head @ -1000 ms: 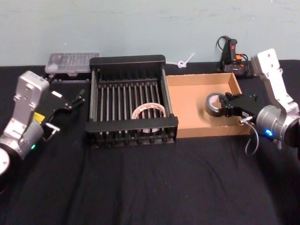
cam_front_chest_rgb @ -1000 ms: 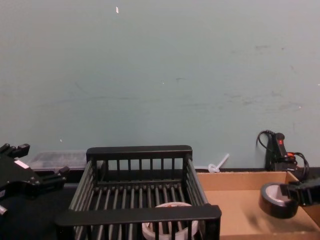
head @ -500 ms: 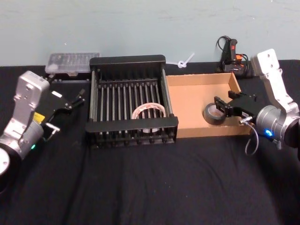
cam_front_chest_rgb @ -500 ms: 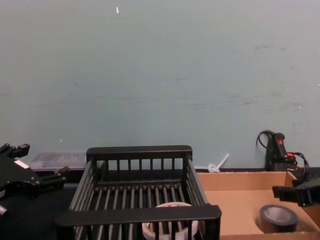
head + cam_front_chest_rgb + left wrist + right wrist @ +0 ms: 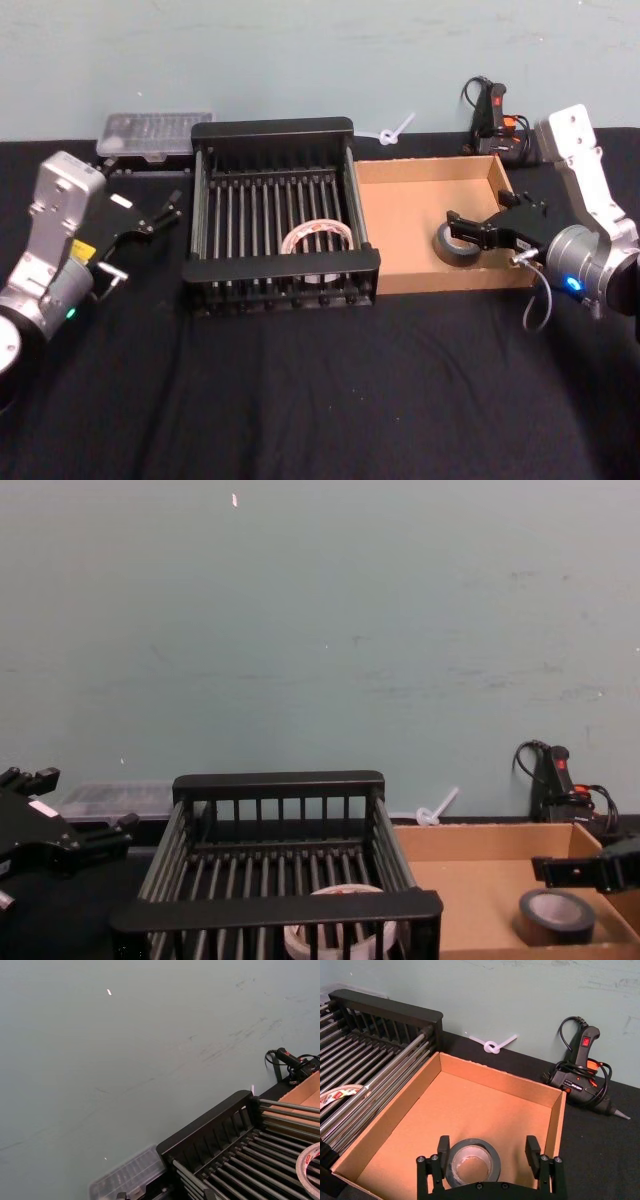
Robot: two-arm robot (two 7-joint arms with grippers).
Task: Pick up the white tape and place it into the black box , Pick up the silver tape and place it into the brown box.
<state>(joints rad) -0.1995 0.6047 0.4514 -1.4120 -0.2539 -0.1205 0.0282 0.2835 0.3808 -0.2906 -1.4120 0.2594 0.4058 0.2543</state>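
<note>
Only the silver tape lies boxed; right end effector spread above silver tape.

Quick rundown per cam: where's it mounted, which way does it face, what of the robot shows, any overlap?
Head: high, looking down on the black slatted crate and the shallow brown cardboard box; both arms show, left tool, right tool.
Chest: low, facing the wall across the crate; both tools at the bottom corners.
Left wrist: aimed over the crate's rim at the wall.
Right wrist: over the cardboard box, open fingers straddling the grey-silver tape roll.
Shared: head and left wrist both catch the white tape ring in the crate.
</note>
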